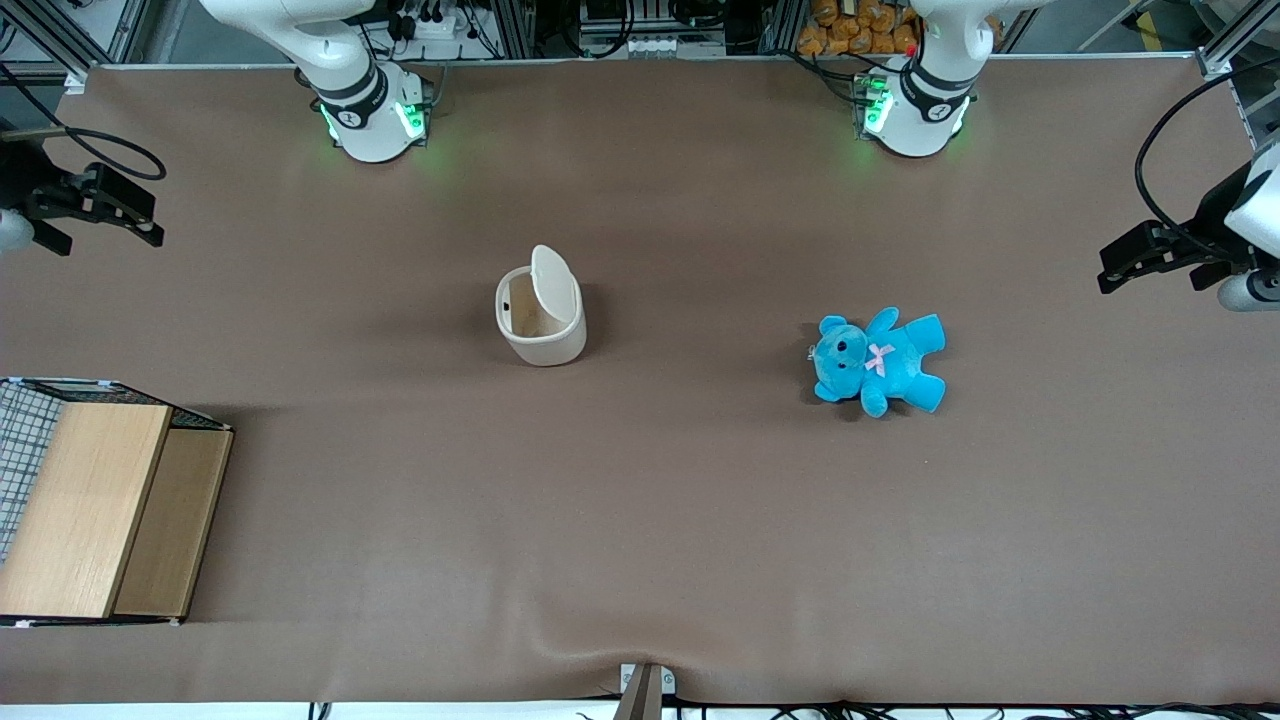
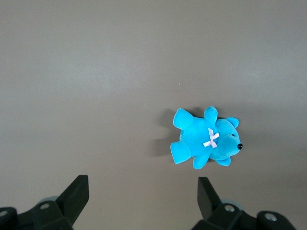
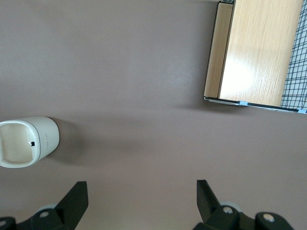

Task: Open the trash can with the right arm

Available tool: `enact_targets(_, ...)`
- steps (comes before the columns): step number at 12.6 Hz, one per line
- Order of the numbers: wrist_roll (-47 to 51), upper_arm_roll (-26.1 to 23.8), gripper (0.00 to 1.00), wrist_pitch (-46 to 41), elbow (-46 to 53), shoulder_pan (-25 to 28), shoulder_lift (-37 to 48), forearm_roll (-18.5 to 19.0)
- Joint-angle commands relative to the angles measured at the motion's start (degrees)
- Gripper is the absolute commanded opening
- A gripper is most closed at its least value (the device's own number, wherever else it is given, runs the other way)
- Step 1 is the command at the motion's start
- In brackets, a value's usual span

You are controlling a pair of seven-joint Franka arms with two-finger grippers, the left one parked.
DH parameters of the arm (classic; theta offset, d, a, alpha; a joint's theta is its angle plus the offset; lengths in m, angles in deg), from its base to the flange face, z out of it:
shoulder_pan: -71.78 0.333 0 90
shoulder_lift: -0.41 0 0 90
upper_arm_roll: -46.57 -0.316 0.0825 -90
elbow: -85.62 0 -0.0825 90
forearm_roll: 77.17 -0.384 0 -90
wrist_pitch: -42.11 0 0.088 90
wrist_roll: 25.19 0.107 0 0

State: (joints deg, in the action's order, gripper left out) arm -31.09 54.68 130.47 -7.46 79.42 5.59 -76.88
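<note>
Trash can (image 1: pixel 541 325) is sitting mid-tabletop (image 1: pixel 640 520) with its pale lid (image 1: pixel 553 283) flipped up, so I'm looking straight into it; there's some tiny print on its side in the right wrist view, but I can't read it. My gripper (image 1: pixel 95 208) hangs out at the working arm's end of the tabletop, well clear of the can, fingers (image 3: pixel 74 201) spread wide with nothing between them. Also around: a wooden box with wire mesh (image 1: pixel 85 510) nearer the front camera, and a blue teddy bear (image 1: pixel 878 362) with a pink bow toward the parked arm's end.
</note>
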Motion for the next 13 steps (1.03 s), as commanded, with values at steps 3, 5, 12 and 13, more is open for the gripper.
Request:
enact_targets(3, 0.63, -0.56, 1.0, -0.82, 1.23, -0.7, 0.36, -0.39)
enact_targets(5, 0.54, -0.65, 1.0, -0.73, 1.85, -0.53, 0.18, -0.29)
enact_targets(12, 0.63, -0.65, 1.0, -0.82, 2.29, -0.35, 0.01, -0.73)
enact_targets(13, 0.63, -0.65, 1.0, -0.82, 2.29, -0.35, -0.43, -0.82)
